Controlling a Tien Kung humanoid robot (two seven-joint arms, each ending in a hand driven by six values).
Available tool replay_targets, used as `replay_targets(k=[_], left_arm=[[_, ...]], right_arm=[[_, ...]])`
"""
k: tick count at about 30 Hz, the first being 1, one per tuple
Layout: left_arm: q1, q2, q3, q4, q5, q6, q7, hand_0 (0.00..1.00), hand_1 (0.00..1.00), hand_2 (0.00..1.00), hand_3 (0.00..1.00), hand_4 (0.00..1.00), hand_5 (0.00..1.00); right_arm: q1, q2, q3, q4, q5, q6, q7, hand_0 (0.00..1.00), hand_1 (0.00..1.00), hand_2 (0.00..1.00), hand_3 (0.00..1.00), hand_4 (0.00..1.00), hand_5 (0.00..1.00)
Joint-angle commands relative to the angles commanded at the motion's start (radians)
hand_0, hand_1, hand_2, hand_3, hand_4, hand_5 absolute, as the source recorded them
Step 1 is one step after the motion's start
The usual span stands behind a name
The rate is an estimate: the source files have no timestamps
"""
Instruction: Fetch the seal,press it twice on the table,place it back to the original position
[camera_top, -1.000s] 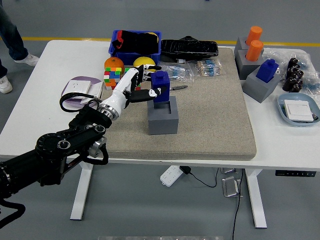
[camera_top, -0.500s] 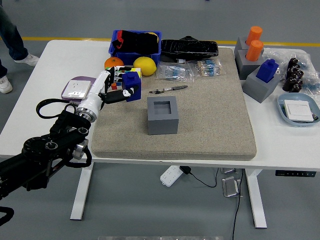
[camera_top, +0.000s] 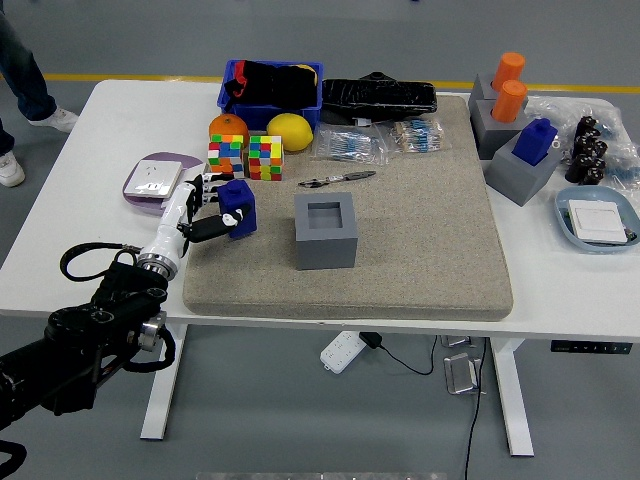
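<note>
A white table (camera_top: 80, 180) is carrying a grey felt mat (camera_top: 420, 250), near whose middle a grey holder block (camera_top: 325, 231) is sitting with its socket vacant, while at the mat's left edge the left hand (camera_top: 200, 205) is grasping the blue seal (camera_top: 237, 208), well apart from that block.
</note>
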Motion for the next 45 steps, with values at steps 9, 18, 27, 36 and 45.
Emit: replay_targets(k=[9,18,27,36,45], left_arm=[[0.02,-0.005,0.012,0.012,-0.016,-0.004,-0.017,0.835,0.579,0.497,0.69,0.644,0.002],[-0.032,0.027,-0.026,-0.04,0.023,-0.01,-0.013,0.834,0.579,0.496,0.686,0.647,0.002],[-0.06,0.083,-0.083,-0.187,0.142,-0.032,0.039,0.835,0.579,0.496,0.686,0.647,0.002],[-0.085,0.084,-0.074,-0.315,0.205,-0.052,0.091,0.836,0.578,0.498,0.687,0.655,0.002],[-0.1,0.047,-0.032,-0.315,0.206,-0.053,0.1,0.833,0.578,0.499,0.687,0.656,0.002]], right_arm=[[-0.001,0.0,-0.001,0.001,0.001,0.0,0.001,0.834,0.745,0.741,0.709,0.796,0.6],[0.022,-0.005,-0.024,0.001,0.002,0.001,0.001,0.834,0.745,0.741,0.709,0.797,0.6],[-0.001,-0.019,-0.014,0.003,-0.006,0.0,0.001,0.834,0.745,0.74,0.709,0.798,0.601],[-0.002,-0.016,-0.01,0.003,-0.005,0.0,0.001,0.834,0.744,0.74,0.709,0.798,0.601],[-0.005,-0.015,-0.012,0.004,-0.004,0.001,0.001,0.834,0.744,0.74,0.709,0.799,0.601]])
